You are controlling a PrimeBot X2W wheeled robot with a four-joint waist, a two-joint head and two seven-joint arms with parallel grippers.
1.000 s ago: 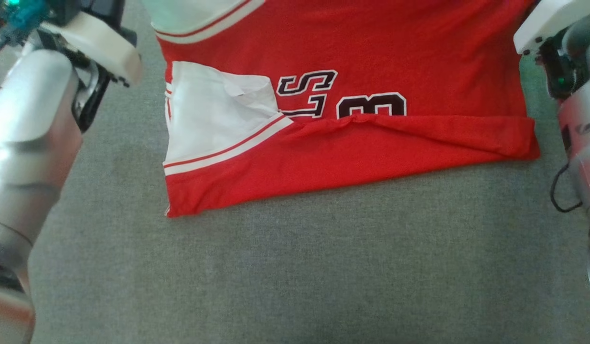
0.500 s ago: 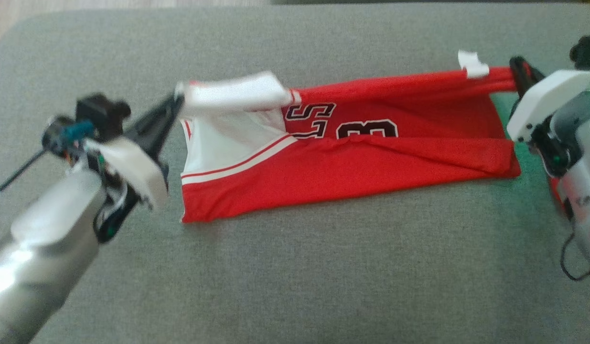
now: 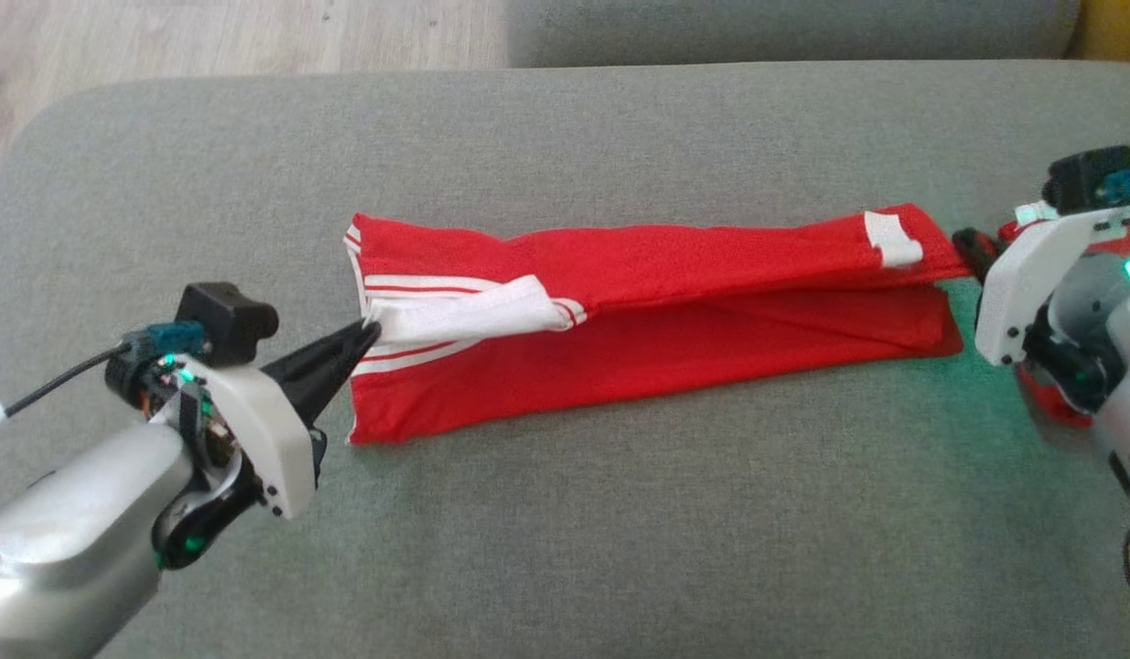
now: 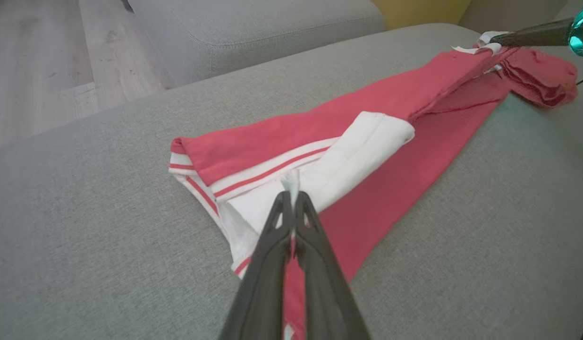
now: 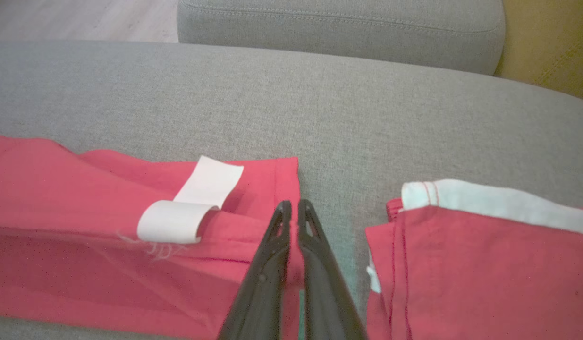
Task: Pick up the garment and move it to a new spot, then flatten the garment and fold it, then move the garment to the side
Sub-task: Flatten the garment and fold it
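Red garment [image 3: 674, 320] lies lengthwise left-right, striped end at left claw [image 3: 371, 328].

Grippers: two, the left gripper [image 4: 291, 196] and the right gripper [image 5: 291, 204]
Fingers [image 4: 319, 264] per gripper: two, long and dark
Red textiles: two, the garment [image 3: 656, 339] and a second red cloth [image 5: 485, 264]
White tag [image 3: 891, 240]: one
Grey cushions: two, a seat cushion [image 3: 565, 531] and a back cushion [image 3: 784, 27]
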